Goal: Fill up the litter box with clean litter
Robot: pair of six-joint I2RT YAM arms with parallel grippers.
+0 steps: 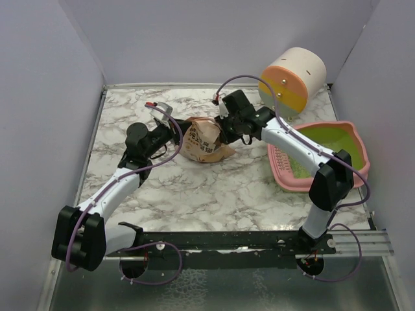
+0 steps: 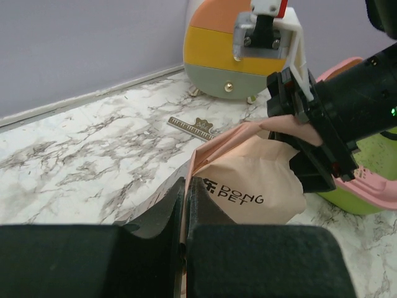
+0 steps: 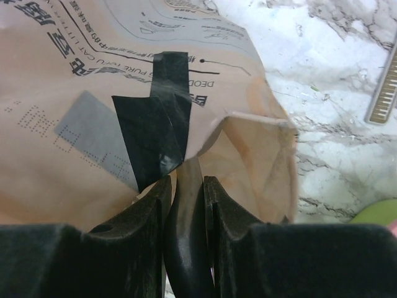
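Observation:
The tan paper bag (image 1: 204, 142) lies on the marble table between both grippers. My left gripper (image 1: 176, 133) is shut on the bag's left edge; the left wrist view shows a thin paper fold pinched between its fingers (image 2: 186, 189). My right gripper (image 1: 228, 129) is shut on a fold of the bag's right end (image 3: 186, 186), next to a black tape patch (image 3: 155, 124). The pink litter box (image 1: 353, 139) with its lime-green inside stands to the right, apart from the bag. No loose litter shows clearly in it.
The round cream drum (image 1: 292, 79) with orange, yellow and grey bands stands behind the litter box. A pink slotted part (image 1: 285, 165) lies at the box's left end. A small ruler-like strip (image 2: 191, 127) lies on the table behind the bag. Walls close in left, back and right.

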